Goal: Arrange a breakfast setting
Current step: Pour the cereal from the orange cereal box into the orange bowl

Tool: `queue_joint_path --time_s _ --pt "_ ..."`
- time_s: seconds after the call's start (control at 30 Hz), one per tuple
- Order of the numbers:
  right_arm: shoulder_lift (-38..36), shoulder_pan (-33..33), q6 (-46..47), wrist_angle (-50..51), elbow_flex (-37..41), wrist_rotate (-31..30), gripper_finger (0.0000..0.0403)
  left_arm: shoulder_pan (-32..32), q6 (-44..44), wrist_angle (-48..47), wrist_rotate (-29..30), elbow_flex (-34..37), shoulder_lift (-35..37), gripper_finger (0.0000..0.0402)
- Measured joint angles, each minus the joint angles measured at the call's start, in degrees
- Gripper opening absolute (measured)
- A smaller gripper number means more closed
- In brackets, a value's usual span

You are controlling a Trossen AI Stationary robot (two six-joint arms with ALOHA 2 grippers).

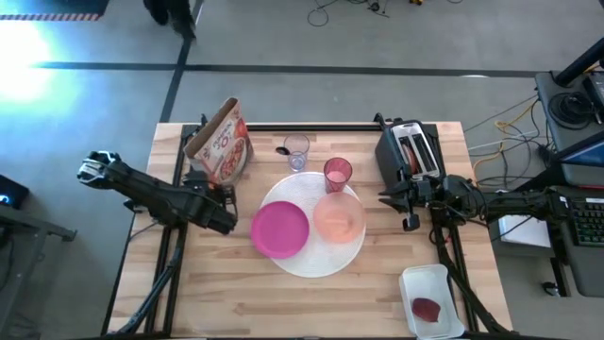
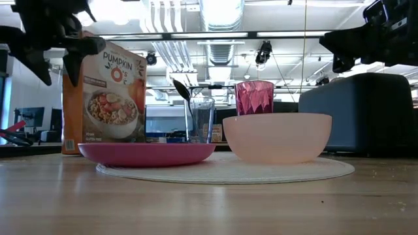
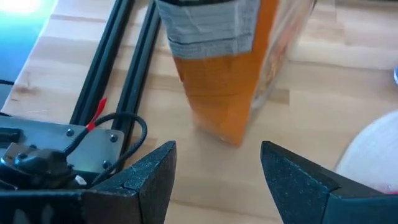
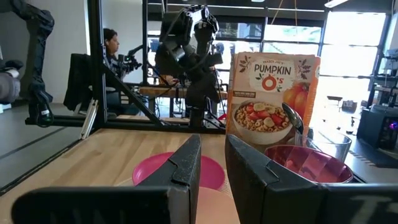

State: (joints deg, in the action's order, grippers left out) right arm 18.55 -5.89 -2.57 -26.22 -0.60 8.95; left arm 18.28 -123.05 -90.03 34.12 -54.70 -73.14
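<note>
High view, setting: the large white round mat (image 1: 316, 247) lies mid-table. On it sit the magenta plate (image 1: 279, 229) toward the left arm's side and the peach bowl (image 1: 339, 217) toward the right arm's side, the two nearly touching.
High view, far edge of mat: the translucent pink cup (image 1: 337, 173) stands just behind the bowl. The small clear glass (image 1: 296, 151) stands beside the cup with the black spoon (image 1: 283, 149) in it.
High view, box: the orange cereal box (image 1: 223, 142) stands upright near the table's far left part, well clear of the mat.
High view, left gripper (image 1: 225, 197): it hovers just in front of the box and beside the plate, touching neither.
High view, right gripper (image 1: 392, 198): it hovers near the bowl's outer side, in front of a toaster (image 1: 411, 149). A white tray (image 1: 432, 300) lies at the near right corner.

Low view: plate and bowl rest on the mat, cup and glass behind them, box behind the plate. Both arms hang above, clear of everything.

Left wrist view: the fingers (image 3: 149, 177) stand wide apart with nothing between them. The box (image 3: 231, 68) stands straight ahead of the gap, apart from the tips.

Right wrist view: the fingers (image 4: 186, 165) stand close together with a narrow empty gap. Beyond them lie the plate (image 4: 154, 169) and cup (image 4: 305, 165), then the box (image 4: 270, 99) with the left arm beside it. A person (image 4: 113, 50) sits in the room behind.
</note>
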Motion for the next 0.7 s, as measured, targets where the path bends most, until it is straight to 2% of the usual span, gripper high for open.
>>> queue_joint_path --time_s 0.43,0.7 --pt "0.0 0.0 0.0 0.0 0.0 0.0 0.0063 -0.08 -7.12 0.06 8.36 5.65 0.17 0.0222" --pt "0.0 0.0 0.0 0.0 0.0 0.0 0.0063 -0.1 -6.02 0.26 11.82 5.77 0.22 0.028"
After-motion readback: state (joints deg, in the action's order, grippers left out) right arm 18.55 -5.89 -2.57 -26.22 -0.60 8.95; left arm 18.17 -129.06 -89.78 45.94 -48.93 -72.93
